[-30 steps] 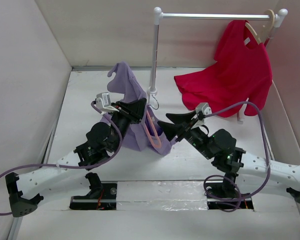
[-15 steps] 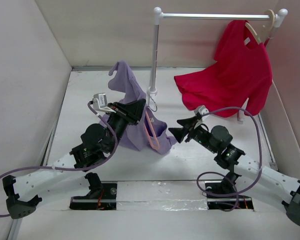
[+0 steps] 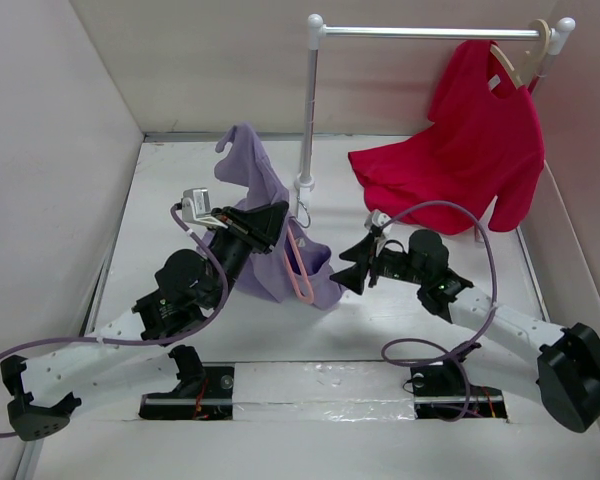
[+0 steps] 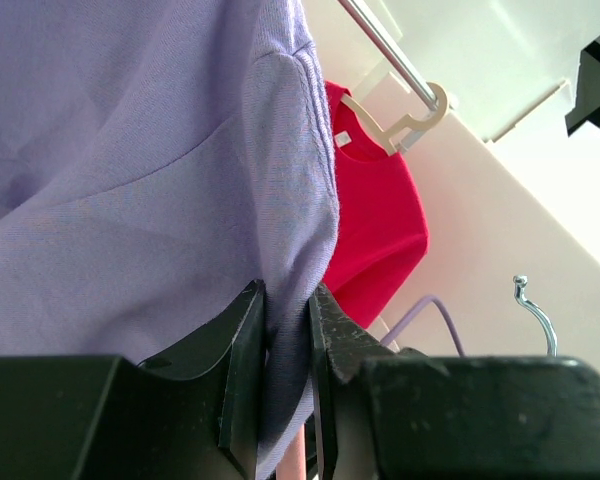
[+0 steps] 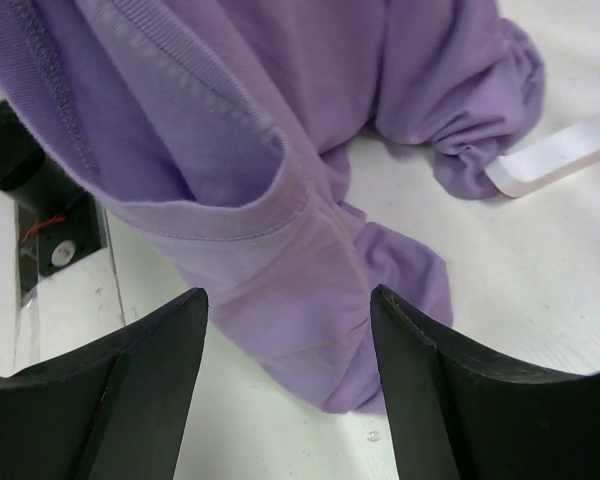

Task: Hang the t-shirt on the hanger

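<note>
T-shirt [image 3: 263,205] is the lavender one. It's bunched up and lifted off the worktop [image 3: 170,215] in the middle of the top view, with its lower folds slumped on the surface. The left tool [image 3: 273,218] is clenched on it, and the left wrist cam shows a fold of the purple fabric pinched right between the two black fingers [image 4: 242,345].

The right tool [image 3: 342,275] is just beside the shirt's right edge, fingers spread wide and grasping nothing. From its own cam you look down between the fingers [image 5: 145,370] at a hemmed edge and a crumpled sleeve on the worktop, plus a white strip [image 5: 555,160] lying near the fabric.

The hanger [image 3: 298,268], the salmon-pink one, sits against the right side of the t-shirt, with its silver hook up near the foot of the white rack pole [image 3: 308,110]. I can't tell if any of it is actually inside the shirt.

A red shirt [image 3: 475,150] hangs on a wooden hanger [image 3: 520,55] at the rack's right end. There's a little white neck tag [image 4: 342,140] on it, way too small to read.
</note>
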Action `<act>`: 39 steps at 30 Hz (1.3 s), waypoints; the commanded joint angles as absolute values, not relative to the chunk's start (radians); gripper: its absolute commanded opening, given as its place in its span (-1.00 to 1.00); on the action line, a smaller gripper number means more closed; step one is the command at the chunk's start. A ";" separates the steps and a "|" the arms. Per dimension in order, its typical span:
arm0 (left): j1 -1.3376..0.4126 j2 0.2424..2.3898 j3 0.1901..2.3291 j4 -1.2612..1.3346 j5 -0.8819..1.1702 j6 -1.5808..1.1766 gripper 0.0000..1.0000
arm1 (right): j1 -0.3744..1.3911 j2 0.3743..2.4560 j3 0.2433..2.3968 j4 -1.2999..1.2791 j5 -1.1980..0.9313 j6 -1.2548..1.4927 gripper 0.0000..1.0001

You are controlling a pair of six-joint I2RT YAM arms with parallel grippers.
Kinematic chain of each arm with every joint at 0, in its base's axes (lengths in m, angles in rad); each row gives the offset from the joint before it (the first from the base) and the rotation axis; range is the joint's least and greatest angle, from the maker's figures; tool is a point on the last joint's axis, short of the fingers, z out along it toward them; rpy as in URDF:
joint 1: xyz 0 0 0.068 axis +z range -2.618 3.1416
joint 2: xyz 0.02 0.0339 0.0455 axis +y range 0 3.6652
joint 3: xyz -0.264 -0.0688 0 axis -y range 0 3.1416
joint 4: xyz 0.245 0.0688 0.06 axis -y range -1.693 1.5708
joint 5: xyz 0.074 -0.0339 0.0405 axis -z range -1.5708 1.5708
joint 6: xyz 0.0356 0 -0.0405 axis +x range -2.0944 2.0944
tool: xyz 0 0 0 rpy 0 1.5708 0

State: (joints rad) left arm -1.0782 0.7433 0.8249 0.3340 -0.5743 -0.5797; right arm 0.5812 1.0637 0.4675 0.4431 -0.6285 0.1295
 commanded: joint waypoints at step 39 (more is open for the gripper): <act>-1.077 0.939 0.864 0.776 -0.677 -0.382 -1.00 | 1.111 0.664 0.426 0.269 -0.118 0.325 -1.00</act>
